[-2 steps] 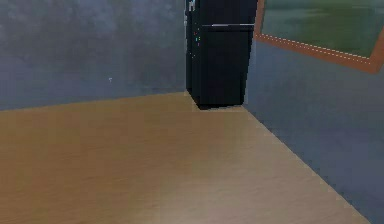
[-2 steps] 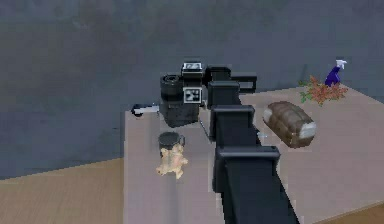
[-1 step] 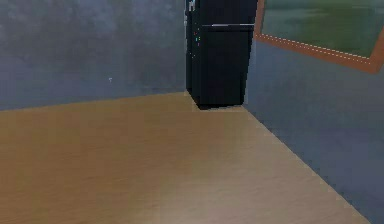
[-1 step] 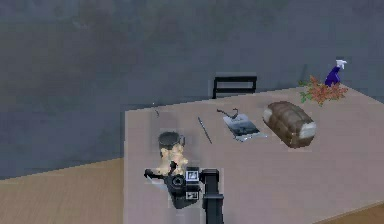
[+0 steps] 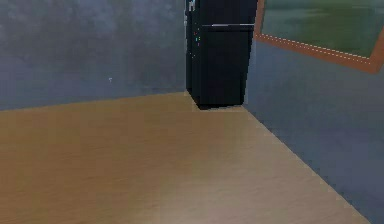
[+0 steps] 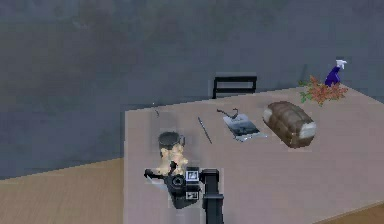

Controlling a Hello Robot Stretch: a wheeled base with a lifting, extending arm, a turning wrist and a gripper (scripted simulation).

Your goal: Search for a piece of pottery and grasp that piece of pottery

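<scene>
Gripper (image 6: 168, 170): at the table's (image 6: 320, 170) near edge; how its fingers stand, or whether it holds anything, I cannot tell.
Pottery: probably the small dark-topped tan thing (image 6: 170, 146), close by the gripper.
Doing it well: centre on it, ease in slowly, avoid tipping it.

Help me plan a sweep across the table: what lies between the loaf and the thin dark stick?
In the arm side view, a small flat grey object lies on the table between the loaf and the stick.
</scene>
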